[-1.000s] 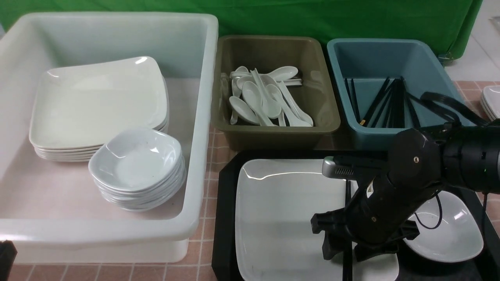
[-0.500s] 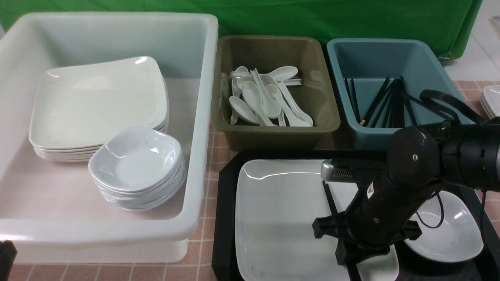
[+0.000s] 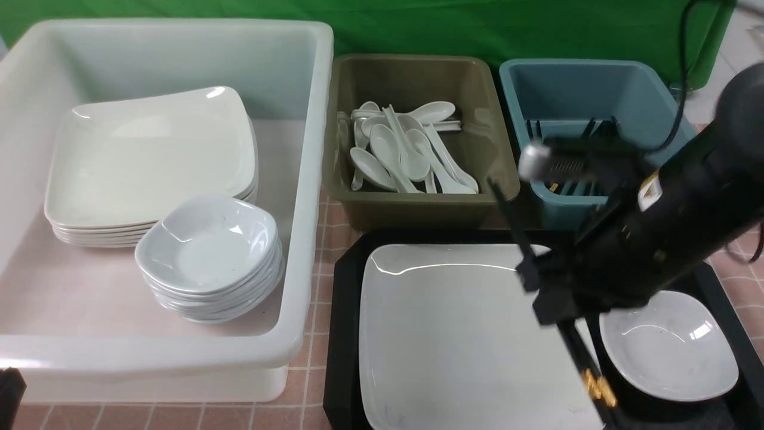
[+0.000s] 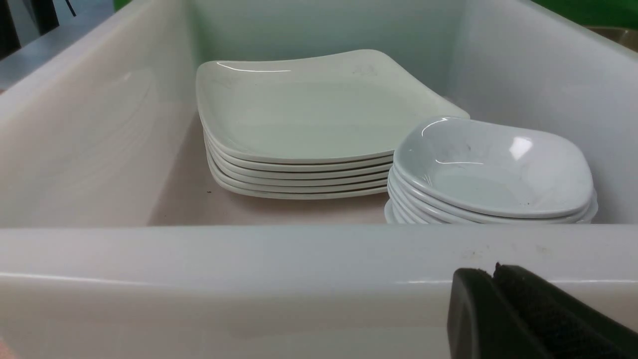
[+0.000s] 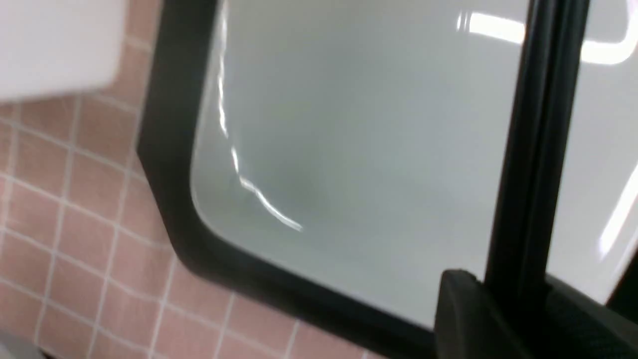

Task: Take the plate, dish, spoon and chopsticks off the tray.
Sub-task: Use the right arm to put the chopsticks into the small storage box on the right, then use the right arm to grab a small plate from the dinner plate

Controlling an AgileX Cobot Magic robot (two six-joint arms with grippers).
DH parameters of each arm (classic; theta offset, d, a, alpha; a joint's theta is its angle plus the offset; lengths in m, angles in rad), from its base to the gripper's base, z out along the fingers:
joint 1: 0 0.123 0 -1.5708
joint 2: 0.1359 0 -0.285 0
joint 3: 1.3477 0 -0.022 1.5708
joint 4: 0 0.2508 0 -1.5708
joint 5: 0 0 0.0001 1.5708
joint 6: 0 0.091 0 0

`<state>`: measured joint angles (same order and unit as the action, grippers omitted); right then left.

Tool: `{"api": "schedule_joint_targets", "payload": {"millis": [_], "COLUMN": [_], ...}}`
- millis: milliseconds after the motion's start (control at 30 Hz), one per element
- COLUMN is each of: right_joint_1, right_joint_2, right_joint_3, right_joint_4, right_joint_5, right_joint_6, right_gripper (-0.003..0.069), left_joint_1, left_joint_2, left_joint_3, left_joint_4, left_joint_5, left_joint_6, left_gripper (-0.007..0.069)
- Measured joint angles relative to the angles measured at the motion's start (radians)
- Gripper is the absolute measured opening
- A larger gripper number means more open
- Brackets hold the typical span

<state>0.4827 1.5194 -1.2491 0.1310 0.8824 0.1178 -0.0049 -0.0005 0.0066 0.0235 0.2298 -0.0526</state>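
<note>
Pink tiled table point(image 3: 322, 263) | right tool point(image 3: 543, 292) clamps chopsticks point(image 3: 506, 212), blurred | left tool point(image 4: 496, 299) closed, mostly cropped

Plate point(image 3: 441, 340) on tray point(image 3: 344, 334), dish point(image 3: 674, 352) to its right, tub point(image 3: 310, 179) left of tray

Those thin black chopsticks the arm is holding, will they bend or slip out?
Probably stiff: the chopsticks run straight on both sides of the right gripper. Thin and smooth, so they might swivel or slip; they hang tilted.
</note>
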Motion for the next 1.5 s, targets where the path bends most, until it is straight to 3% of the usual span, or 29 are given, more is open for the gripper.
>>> {"api": "schedule_joint_targets", "payload": {"millis": [200,233,267,333,533,733,933,1100,1167,1367,1500], "right_joint_1": [-0.135,-0.190,-0.190,-0.261,-0.335,-0.350,-0.353,-0.353,-0.353,-0.353,-0.353], "right_joint_2": [0.017,0.034,0.034,0.075,0.241,0.409,0.468,0.419,0.371,0.101,-0.026], "right_joint_3": [-0.130,-0.158,-0.159,-0.170,-0.171,-0.171,-0.171,-0.171,-0.171,-0.173,-0.177], "right_joint_4": [-0.005,-0.006,-0.007,-0.009,-0.009,-0.008,-0.008,-0.008,-0.008,-0.009,0.006], "right_joint_5": [-0.116,-0.267,-0.267,-0.557,-0.984,-1.071,-1.010,-0.901,-0.838,-0.393,-0.055], "right_joint_6": [-0.059,-0.078,-0.079,-0.099,-0.107,-0.158,-0.170,-0.175,-0.175,-0.201,-0.202], "right_gripper": [0.0166,0.0166,0.0166,0.0166,0.0166,0.0206,0.0351,0.0358,0.0332,0.0092,0.0030], "left_joint_1": [0.000,0.000,0.000,0.000,0.000,0.000,0.000,0.000,0.000,0.000,0.000], "left_joint_2": [0.000,0.000,0.000,0.000,0.000,0.000,0.000,0.000,0.000,0.000,0.000], "left_joint_3": [0.000,0.000,0.000,0.000,0.000,0.000,0.000,0.000,0.000,0.000,0.000], "left_joint_4": [0.000,0.000,0.000,0.000,0.000,0.000,0.000,0.000,0.000,0.000,0.000], "left_joint_5": [0.000,0.000,0.000,0.000,0.000,0.000,0.000,0.000,0.000,0.000,0.000], "left_joint_6": [0.000,0.000,0.000,0.000,0.000,-0.002,-0.003,-0.003,-0.003,-0.003,-0.003], "left_gripper": [0.0021,0.0021,0.0021,0.0021,0.0021,0.0021,0.0021,0.0021,0.0021,0.0021,0.0021]}}
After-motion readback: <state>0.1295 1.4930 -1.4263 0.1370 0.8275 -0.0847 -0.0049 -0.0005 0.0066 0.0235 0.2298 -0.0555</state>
